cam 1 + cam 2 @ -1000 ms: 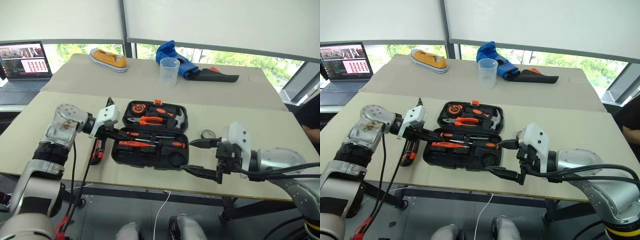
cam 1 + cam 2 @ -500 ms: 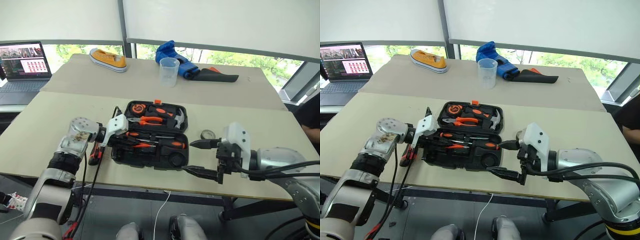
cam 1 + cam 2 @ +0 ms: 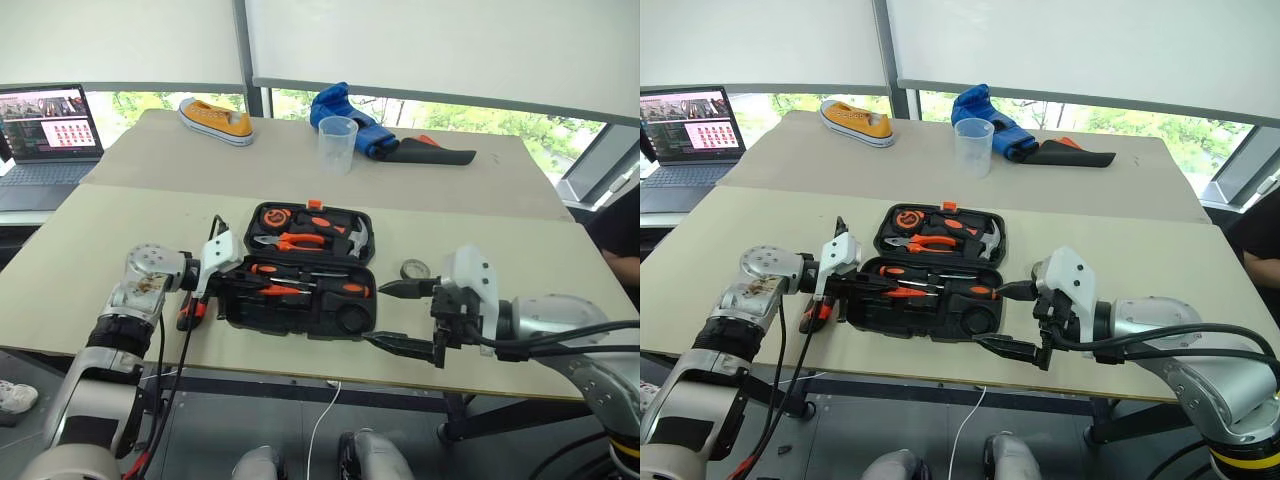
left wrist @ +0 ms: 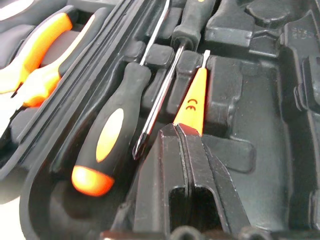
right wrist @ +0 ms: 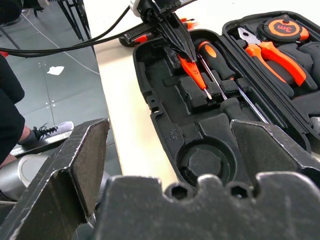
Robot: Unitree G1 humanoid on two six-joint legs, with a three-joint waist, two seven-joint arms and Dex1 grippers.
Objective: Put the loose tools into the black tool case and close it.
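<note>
Lying open mid-way across the near beige desk [image 3: 90,260]: black tool case [image 3: 300,310]. Resting just left of it: orange-black utility knife [image 3: 190,312]; right: small tape roll [image 3: 415,268]. Sitting on the far desk [image 3: 500,180]: yellow shoe [image 3: 215,117], clear cup [image 3: 338,144], blue glove [image 3: 345,115].

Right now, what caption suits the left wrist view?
Shut left end effector holds the tester over the case.

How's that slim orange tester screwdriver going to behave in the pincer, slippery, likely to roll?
The slim orange tester screwdriver looks smooth and hard, so it may slip or pivot between the left pincer tips, which pinch just its rear end. It is thin, so probably light and stiff. Its rounded body could roll unless it drops into a recess of the black tool case.
</note>
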